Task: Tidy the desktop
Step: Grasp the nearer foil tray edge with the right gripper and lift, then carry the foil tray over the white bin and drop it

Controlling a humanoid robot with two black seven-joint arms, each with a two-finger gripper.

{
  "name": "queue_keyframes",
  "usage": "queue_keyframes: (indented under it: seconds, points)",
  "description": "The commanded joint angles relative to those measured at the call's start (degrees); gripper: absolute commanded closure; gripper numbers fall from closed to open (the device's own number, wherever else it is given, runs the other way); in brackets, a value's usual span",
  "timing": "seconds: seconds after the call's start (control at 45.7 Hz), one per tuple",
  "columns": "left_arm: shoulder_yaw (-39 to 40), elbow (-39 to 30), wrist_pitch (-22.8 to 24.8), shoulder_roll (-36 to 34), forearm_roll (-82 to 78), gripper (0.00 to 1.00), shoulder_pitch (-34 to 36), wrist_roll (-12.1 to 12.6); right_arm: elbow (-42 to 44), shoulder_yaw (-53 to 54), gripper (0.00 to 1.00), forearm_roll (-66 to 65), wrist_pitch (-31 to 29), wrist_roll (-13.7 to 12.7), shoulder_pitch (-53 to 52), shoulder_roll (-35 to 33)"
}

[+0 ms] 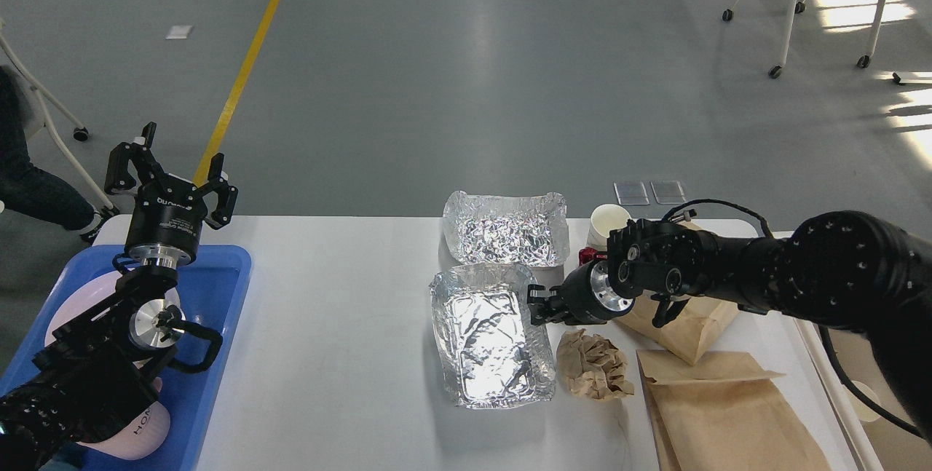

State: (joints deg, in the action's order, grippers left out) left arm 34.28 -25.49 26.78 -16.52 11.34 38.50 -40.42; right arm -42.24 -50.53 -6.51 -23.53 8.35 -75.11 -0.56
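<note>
Right gripper (537, 303) pinching the right rim of the foil tray (486, 340) near the desktop (342, 325) middle — left gripper (171, 169) spread open, raised above the blue tray (218, 296) at left edge.

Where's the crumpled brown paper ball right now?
In the head view, the crumpled paper ball lies right of centre on the desktop, beside the near foil tray, just below the right gripper and left of the flat paper bag.

Gleaming, crinkled foil trays (491, 336); lying matt, a white smooth bench (335, 325); showing creased brown paper bags (728, 420); shining, glossy blue plastic tray (218, 289).
</note>
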Motion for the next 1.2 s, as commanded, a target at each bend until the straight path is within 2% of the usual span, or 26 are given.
queue_keyframes:
  seconds: [0.0,0.175,0.525,0.657,0.832,0.963,1.073,1.095,1.182]
  points:
    - [0.0,0.0,0.0,0.0,0.1,0.04,0.0,0.0,-2.9,2.4,1.0,0.0,-2.7,0.0,-5.3,-4.8]
    - [0.0,0.0,-0.1,0.0,0.0,0.04,0.0,-0.1,-3.3,5.4,1.0,-0.1,-11.5,0.1,-16.0,-13.3]
    - [0.0,0.0,0.0,0.0,0.0,0.03,0.0,0.0,-3.2,6.6,1.0,0.0,-17.1,0.3,-31.7,-26.9]
    - [0.0,0.0,0.0,0.0,0.0,0.04,0.0,0.0,-1.4,5.7,1.0,-0.2,-16.5,0.1,-31.3,-28.3]
    - [0.0,0.0,0.0,0.0,0.0,0.03,0.0,0.0,9.7,5.6,1.0,-0.2,-15.8,0.1,-21.4,-29.8]
    - [0.0,0.0,0.0,0.0,0.0,0.03,0.0,0.0,23.3,6.1,1.0,0.1,-13.1,-0.1,-10.8,-30.2]
    - [0.0,0.0,-0.1,0.0,0.0,0.03,0.0,0.0,31.3,6.9,1.0,0.4,-6.8,-0.1,-0.4,-30.2]
    - [0.0,0.0,0.0,0.0,0.0,0.03,0.0,0.0,33.1,7.5,1.0,0.4,-2.8,-0.2,3.5,-30.3]
    - [0.0,0.0,0.0,0.0,0.0,0.03,0.0,0.0,33.5,8.1,1.0,1.3,3.7,-0.2,9.1,-30.9]
